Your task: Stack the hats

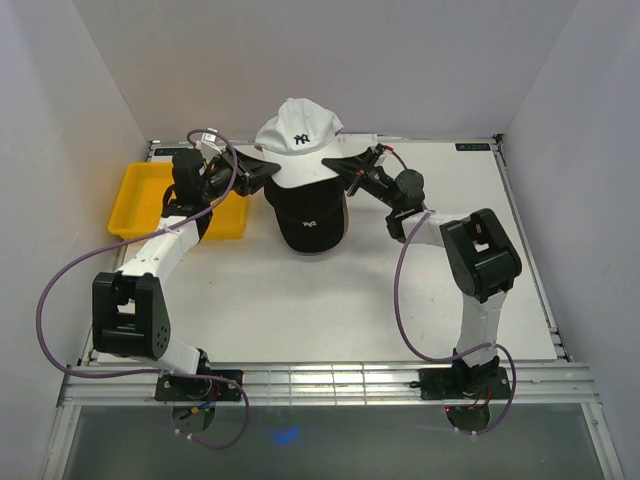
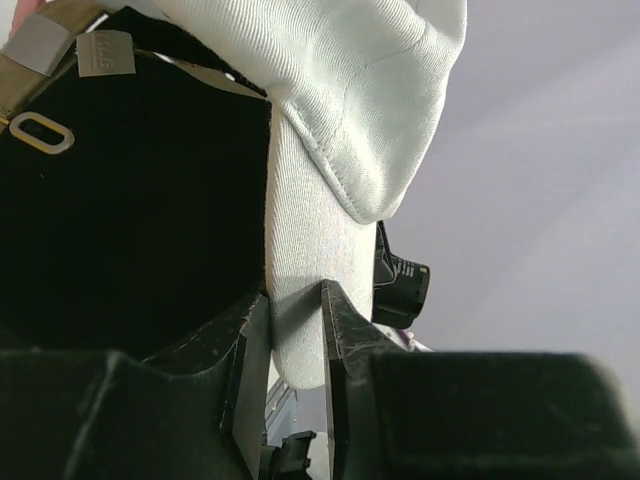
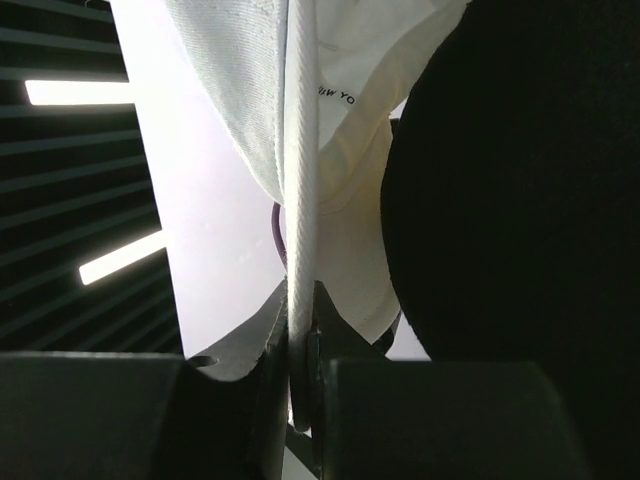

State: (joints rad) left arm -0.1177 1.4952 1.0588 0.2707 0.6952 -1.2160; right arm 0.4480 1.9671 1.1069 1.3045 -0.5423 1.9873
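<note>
The white cap [image 1: 298, 140] hangs above the middle of the counter [image 1: 300, 300], pinched from both sides, its crown up and its dark front logo facing the camera in the top view. The left end effector [image 1: 262, 172] comes in from the left and holds the cap's lower edge: in the left wrist view its two fingers [image 2: 340, 320] stand a narrow gap apart with a fold of white fabric clamped between them. The right end effector [image 1: 345, 165] comes in from the right and grips the opposite edge; in the right wrist view its jaws are pressed almost together on a thin seam of the same white fabric, which runs straight up from the fingertips. Directly beneath the white cap sits the black cap [image 1: 310, 215], its brim pointing toward the arm bases and a small white logo on its front. The white cap's rim overlaps the top of the black crown in the overhead view, but whether the two touch I cannot tell. In the left wrist view the black cap fills the left side, and a metal buckle [image 2: 38, 132] on a tan strap shows at its upper edge. A yellow tray [image 1: 140, 205] lies on the counter at the far left, well apart from the caps, partly hidden by the left arm.
</note>
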